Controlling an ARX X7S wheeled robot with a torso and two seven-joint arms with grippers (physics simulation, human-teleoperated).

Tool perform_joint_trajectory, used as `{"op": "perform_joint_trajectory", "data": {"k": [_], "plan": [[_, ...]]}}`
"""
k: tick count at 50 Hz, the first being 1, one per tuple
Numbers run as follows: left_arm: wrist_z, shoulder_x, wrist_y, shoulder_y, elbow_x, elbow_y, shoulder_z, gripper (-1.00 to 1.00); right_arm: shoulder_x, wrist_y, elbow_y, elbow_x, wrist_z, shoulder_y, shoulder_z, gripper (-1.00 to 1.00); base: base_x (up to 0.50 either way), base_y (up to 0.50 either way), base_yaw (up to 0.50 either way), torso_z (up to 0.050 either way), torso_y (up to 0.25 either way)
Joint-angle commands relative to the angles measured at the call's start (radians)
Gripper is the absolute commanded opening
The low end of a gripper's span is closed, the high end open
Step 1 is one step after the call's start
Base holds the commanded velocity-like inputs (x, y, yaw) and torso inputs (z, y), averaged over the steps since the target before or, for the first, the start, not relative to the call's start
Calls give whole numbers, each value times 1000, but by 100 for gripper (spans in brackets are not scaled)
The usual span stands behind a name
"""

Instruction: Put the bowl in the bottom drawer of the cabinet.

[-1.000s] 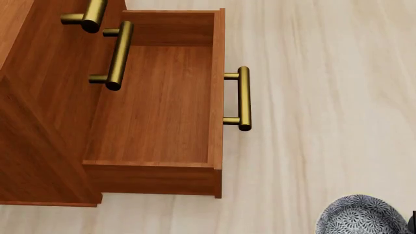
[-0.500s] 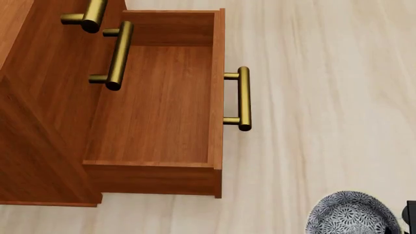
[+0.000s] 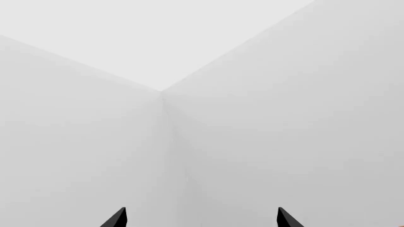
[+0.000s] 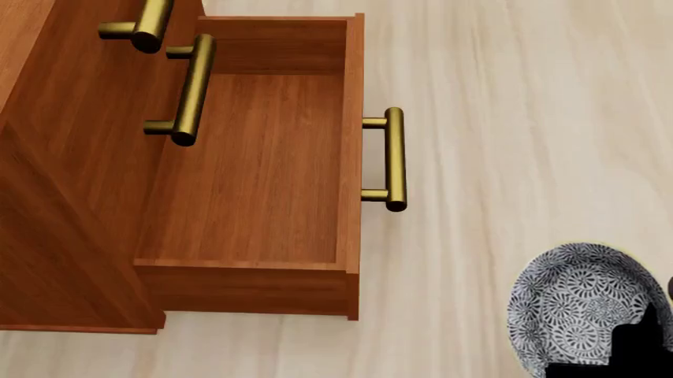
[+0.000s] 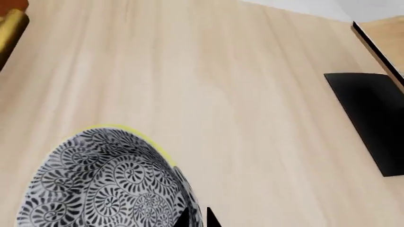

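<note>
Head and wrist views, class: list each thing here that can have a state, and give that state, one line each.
bottom drawer: pulled open, nothing inside.
upper drawers: shut.
bowl: tilted, patterned inside facing the camera, outside the drawer, held at its rim.
right pincer: shut on the bowl's rim.
left pincer: open, holding nothing, facing bare walls.

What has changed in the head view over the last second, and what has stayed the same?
The small round blue-grey floral ceramic bowl, carried at the right tool, has risen further into the head view from the lower right corner, and its patterned inside now shows. The reddish-brown wooden bottom drawer stayed pulled open and empty; its brass bar handle and the reddish-brown wooden cabinet have not moved.
</note>
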Motion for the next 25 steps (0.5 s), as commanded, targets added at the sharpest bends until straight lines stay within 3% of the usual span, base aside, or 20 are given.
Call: {"op": "perform_joint_trajectory", "data": {"k": [1,25], "plan": [[-5,-8,-5,-5,-13,3,-6,100,0,110,9,66,86,231,-66,-100,0,0,0,0,0],[-2,-8,10,18,-7,0,-7,100,-56,185,236,-26,63,748,-362,-100,0,0,0,0,0]]}}
